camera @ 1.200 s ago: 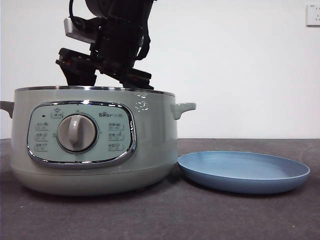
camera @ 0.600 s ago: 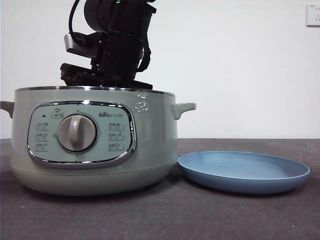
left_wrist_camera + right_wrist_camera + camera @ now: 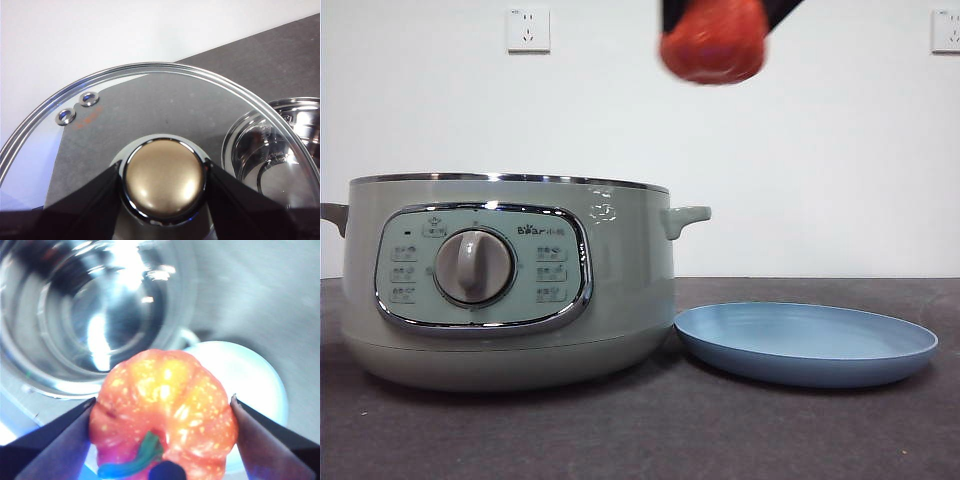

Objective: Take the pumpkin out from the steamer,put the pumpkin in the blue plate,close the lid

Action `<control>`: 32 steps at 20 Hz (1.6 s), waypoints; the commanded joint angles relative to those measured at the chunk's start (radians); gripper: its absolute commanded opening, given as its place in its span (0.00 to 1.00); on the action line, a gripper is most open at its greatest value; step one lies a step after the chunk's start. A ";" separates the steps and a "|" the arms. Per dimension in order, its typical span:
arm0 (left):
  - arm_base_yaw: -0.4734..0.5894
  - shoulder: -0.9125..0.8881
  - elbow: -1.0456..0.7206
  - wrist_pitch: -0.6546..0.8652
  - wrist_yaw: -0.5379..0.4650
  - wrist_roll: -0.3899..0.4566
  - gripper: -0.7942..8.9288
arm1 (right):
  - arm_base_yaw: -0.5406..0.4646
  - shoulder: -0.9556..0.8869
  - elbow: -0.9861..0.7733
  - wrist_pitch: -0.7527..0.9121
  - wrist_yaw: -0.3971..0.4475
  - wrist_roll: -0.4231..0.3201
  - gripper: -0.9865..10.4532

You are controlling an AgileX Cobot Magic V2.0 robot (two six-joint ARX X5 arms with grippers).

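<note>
**Colleague:** Closest to the front camera, on the bench (image 3: 640,440), what do you see?

**Me:** Nearest on the dark bench stand the steamer (image 3: 510,290) and, just beside it, the blue plate (image 3: 807,342). From this level view nothing shows in the plate, and I cannot see into the pot. My right wrist camera looks down into the steamer's shiny steel bowl, and I see nothing in it.

**Colleague:** Where is the pumpkin?

**Me:** High in the air, at the top edge of the front view. My right gripper (image 3: 162,405) has its jaws closed on the pumpkin's (image 3: 162,412) sides, stem toward the camera. It hangs roughly above the gap between pot and plate, and it looks blurred.

**Colleague:** And the lid?

**Me:** My left gripper (image 3: 164,175) has its jaws clamped on the knob of the lid (image 3: 150,115), held off to the side, with the open pot partly visible through the glass.

**Colleague:** What worries you?

**Me:** The pumpkin is round and ribbed, so I judge it could slip from the two jaws at that height and bounce off the shallow plate. Released off-centre, it may roll over the low rim. The lid could also meet the right arm if I bring it across too early.
</note>
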 commanded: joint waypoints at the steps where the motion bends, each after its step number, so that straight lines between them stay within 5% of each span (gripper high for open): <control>1: -0.002 -0.010 0.005 0.051 0.019 0.011 0.07 | -0.052 -0.055 -0.065 -0.019 0.004 0.049 0.08; 7: -0.002 -0.010 0.005 0.095 0.069 0.010 0.07 | -0.171 -0.186 -0.339 0.028 0.006 0.055 0.08; 17: -0.002 -0.010 0.005 0.133 0.122 0.006 0.07 | -0.156 -0.214 -0.807 0.591 0.003 0.090 0.08; 32: -0.002 -0.010 0.005 0.133 0.122 0.006 0.07 | -0.159 -0.002 -0.828 0.694 0.006 0.082 0.10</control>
